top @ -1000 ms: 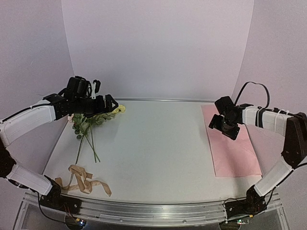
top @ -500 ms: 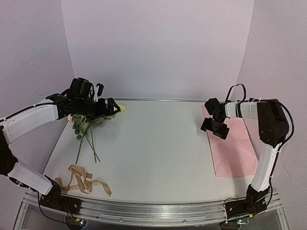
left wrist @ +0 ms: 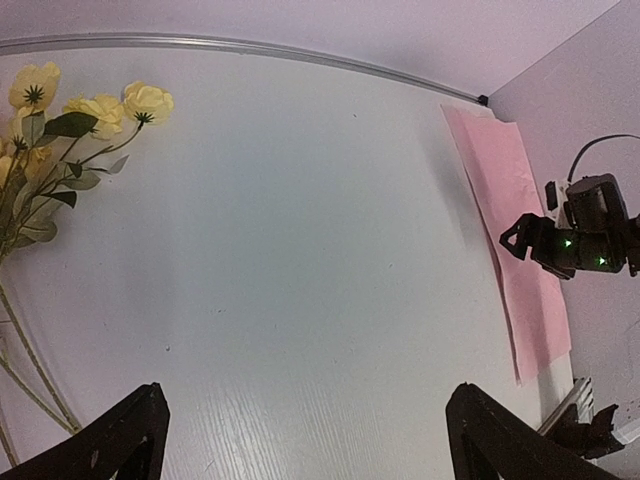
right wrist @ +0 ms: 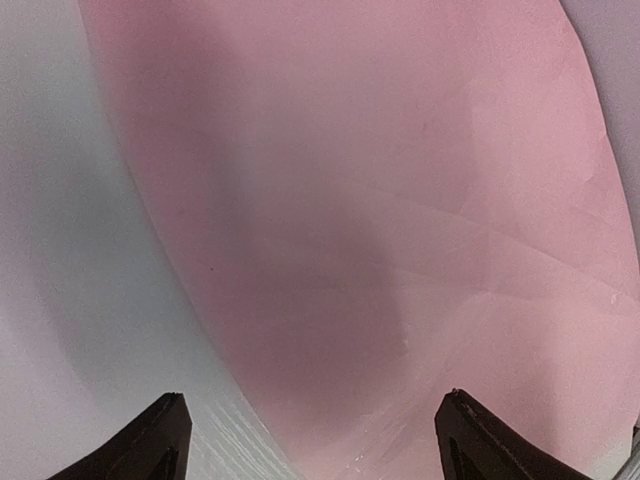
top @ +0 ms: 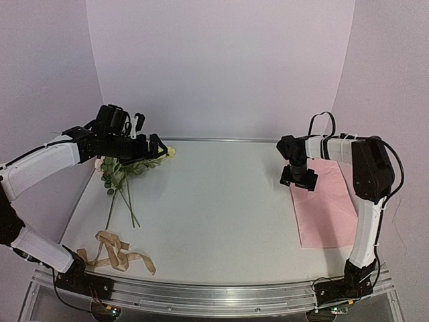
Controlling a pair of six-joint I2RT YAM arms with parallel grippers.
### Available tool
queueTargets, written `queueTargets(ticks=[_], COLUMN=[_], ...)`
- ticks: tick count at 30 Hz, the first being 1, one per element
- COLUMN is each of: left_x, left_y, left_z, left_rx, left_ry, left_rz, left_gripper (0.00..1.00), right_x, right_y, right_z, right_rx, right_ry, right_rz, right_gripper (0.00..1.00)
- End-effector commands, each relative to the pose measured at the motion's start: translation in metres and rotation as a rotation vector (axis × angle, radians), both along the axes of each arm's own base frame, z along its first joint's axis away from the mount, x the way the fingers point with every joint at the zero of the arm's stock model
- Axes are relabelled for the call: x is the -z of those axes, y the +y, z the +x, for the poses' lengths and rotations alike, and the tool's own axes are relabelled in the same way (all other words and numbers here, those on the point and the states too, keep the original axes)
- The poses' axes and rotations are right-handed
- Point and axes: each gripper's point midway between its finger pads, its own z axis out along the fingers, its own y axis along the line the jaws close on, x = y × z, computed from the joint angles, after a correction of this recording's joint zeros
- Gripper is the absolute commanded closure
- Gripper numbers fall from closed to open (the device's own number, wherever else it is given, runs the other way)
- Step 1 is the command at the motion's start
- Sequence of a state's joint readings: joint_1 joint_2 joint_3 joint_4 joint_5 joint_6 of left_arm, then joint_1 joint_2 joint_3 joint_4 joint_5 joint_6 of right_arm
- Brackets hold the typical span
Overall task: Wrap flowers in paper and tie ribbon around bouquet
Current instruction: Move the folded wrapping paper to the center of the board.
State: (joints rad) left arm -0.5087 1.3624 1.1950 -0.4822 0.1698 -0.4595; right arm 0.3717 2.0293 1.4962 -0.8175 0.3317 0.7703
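The flowers (top: 120,171) lie at the table's left, yellow blooms (left wrist: 95,100) toward the back, thin stems running toward the front. My left gripper (top: 155,149) hovers above the blooms, open, nothing between its fingers (left wrist: 125,435). The pink paper (top: 325,201) lies flat along the right side. My right gripper (top: 299,178) hangs low over the paper's left edge (right wrist: 330,260), jaws wide apart with one tip over the table and one over the paper, holding nothing. The tan ribbon (top: 114,255) lies curled at the front left. No bouquet has been formed.
The white table (top: 214,201) is bordered by a metal rail (top: 201,295) at the front and pale walls behind and at both sides. The right arm (top: 365,174) rises along the right edge, over the paper.
My right gripper has swung left and down from above the paper to its left edge, jaws narrowing slightly. The left gripper has barely moved.
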Motion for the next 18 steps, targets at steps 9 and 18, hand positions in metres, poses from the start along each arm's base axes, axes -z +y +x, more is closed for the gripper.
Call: queueTargets(ticks=[9,18], left_x=[-0.029,-0.027], left_y=[-0.004,-0.009], left_z=[0.0,0.001], left_rx=[0.035,0.051], left_ry=[-0.059,-0.046], left_rz=[-0.044,-0.054], left_gripper=[0.0,0.0], right_x=[0.031,0.059], right_y=[0.006,0.011], right_z=[-0.06,-0.085], right_rx=[0.068,0.106], right_ry=[0.05,0.008], right_rz=[0.086,0.194], right_gripper=[0.15,0.28])
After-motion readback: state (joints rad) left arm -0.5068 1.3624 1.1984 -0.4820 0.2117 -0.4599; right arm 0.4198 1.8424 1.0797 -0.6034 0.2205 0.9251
